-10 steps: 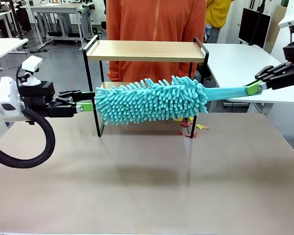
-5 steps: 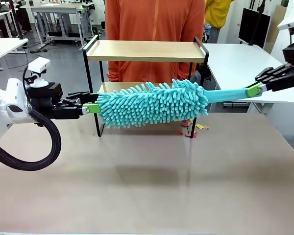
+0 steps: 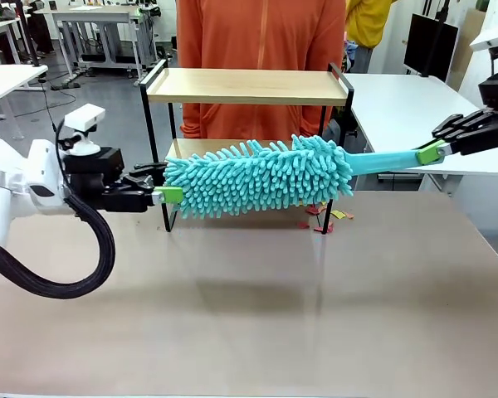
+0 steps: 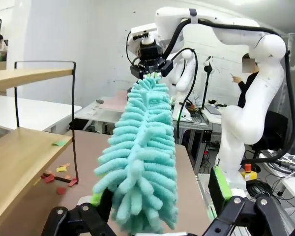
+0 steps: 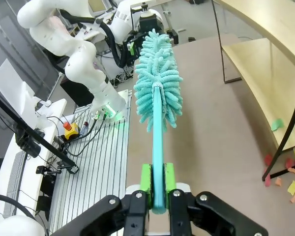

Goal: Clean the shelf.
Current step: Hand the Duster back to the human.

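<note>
Two light wooden boards sit one above the other in the thin black metal frame of the shelf [image 3: 247, 86], which stands on the far side of the bench [image 3: 249, 290], just in front of a person in an orange top [image 3: 261, 33]. Raised black rails close each end of the top board, and slim black legs carry the frame down to the bench. Small scraps of red and yellow paper [image 3: 322, 217] lie on the bench around the shelf's right-hand legs, and a single green one rests on the lower board in the wrist views. A turquoise microfibre duster [image 3: 257, 176] hangs level in front of the lower board, its shaggy head covering most of that tier from the front. The right gripper [image 3: 436, 150] has its fingers [image 5: 145, 178] pressed closed on the end of the duster's flat turquoise handle. The left gripper [image 3: 170, 195] is at the head's free tip beside the shelf's left legs; in its wrist view the green-padded fingers [image 4: 220, 183] stand wide apart on either side of the fluffy tip, gripping nothing.
</note>
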`<state>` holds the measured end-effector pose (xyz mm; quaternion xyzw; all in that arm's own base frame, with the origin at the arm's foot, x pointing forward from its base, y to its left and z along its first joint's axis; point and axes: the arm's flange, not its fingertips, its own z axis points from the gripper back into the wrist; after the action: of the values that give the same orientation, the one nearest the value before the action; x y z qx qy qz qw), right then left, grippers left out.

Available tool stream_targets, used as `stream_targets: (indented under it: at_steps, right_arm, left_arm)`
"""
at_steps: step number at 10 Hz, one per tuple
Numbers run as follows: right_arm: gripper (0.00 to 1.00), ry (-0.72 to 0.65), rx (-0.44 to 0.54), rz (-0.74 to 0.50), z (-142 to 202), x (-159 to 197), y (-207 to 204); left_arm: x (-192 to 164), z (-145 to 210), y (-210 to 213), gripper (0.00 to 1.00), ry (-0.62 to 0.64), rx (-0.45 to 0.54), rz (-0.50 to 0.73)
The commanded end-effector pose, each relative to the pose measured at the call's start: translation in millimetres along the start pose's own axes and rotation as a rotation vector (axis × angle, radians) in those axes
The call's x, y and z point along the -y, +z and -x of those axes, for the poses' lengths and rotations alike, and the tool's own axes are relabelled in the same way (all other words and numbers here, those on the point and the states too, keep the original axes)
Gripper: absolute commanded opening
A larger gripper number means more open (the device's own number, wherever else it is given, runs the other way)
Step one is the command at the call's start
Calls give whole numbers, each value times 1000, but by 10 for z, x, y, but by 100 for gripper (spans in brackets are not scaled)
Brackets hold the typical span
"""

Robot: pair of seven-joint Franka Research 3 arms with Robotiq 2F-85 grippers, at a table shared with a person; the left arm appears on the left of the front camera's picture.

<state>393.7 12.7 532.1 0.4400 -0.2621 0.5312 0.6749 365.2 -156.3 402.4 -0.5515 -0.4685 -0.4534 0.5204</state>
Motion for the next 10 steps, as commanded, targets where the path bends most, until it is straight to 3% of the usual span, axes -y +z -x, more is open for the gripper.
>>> stream_targets:
  at_steps: [1,5,6,7,8,9,10]
  right_arm:
    - [14,-9,17,7,-48,-15,11]
    - [14,-9,17,7,-48,-15,11]
    - [14,-9,17,7,-48,-15,11]
    - [14,-9,17,7,-48,-15,11]
    - [14,-9,17,7,-48,-15,11]
    - [14,-9,17,7,-48,-15,11]
    - [14,-9,17,7,-48,-15,11]
  left_arm:
    - [239,102,-224,100,-6,-8,-37]
    - [180,131,-422,100,-9,25,-12]
    - [189,123,-402,76,-22,36,-12]
    - [190,118,-384,41,-12,56,-2]
    - [206,116,-365,17,-18,53,6]
    - [215,117,-357,0,-28,58,12]
    - [219,120,-343,0,-28,63,18]
